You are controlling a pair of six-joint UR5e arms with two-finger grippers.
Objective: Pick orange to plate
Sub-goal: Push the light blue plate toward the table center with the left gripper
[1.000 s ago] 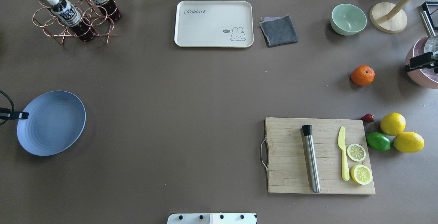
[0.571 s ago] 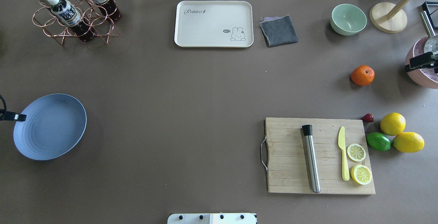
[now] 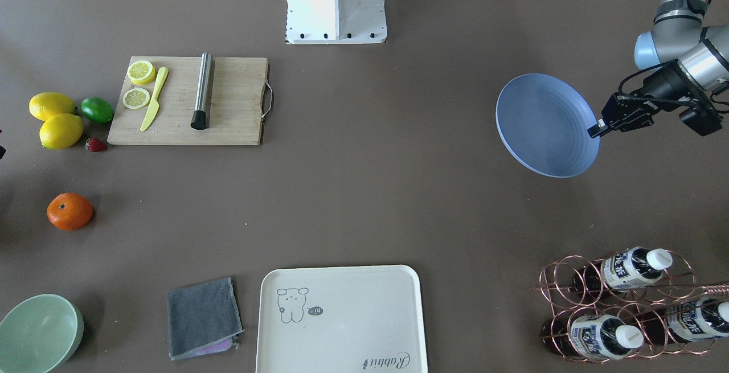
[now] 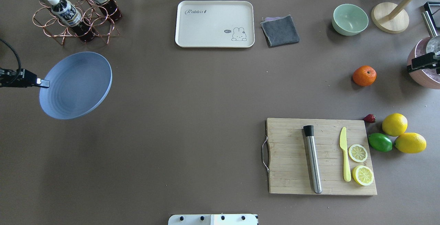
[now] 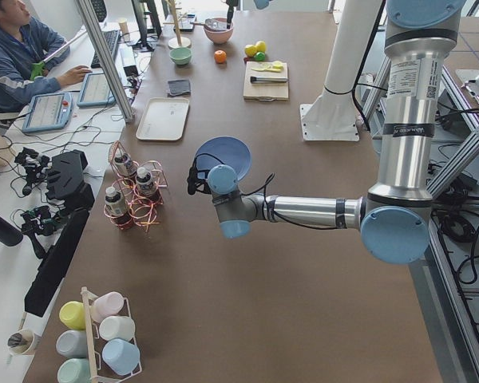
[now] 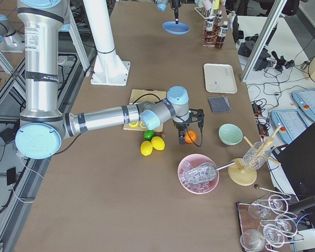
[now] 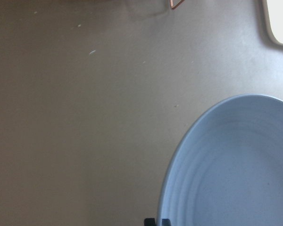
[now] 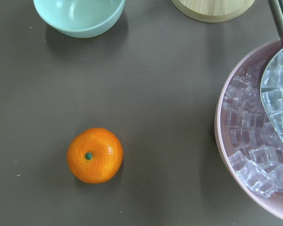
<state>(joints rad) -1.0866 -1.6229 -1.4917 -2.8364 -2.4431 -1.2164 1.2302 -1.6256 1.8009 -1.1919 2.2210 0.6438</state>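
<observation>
The orange rests on the brown table at the right, also seen in the front view and right below the right wrist camera. My left gripper is shut on the rim of the blue plate, which it holds tilted above the table near the bottle rack. In the front view the plate hangs from the gripper. My right gripper hovers at the right edge, beside the orange; its fingers are not clear enough to judge.
A cream tray, grey cloth and green bowl line the far side. A pink bowl of ice sits right of the orange. Near right: a cutting board with knife and lemon slices, two lemons, a lime.
The left gripper has raised the plate and carried it away from the robot and inward, toward the bottle rack. The orange and right gripper have not moved.
</observation>
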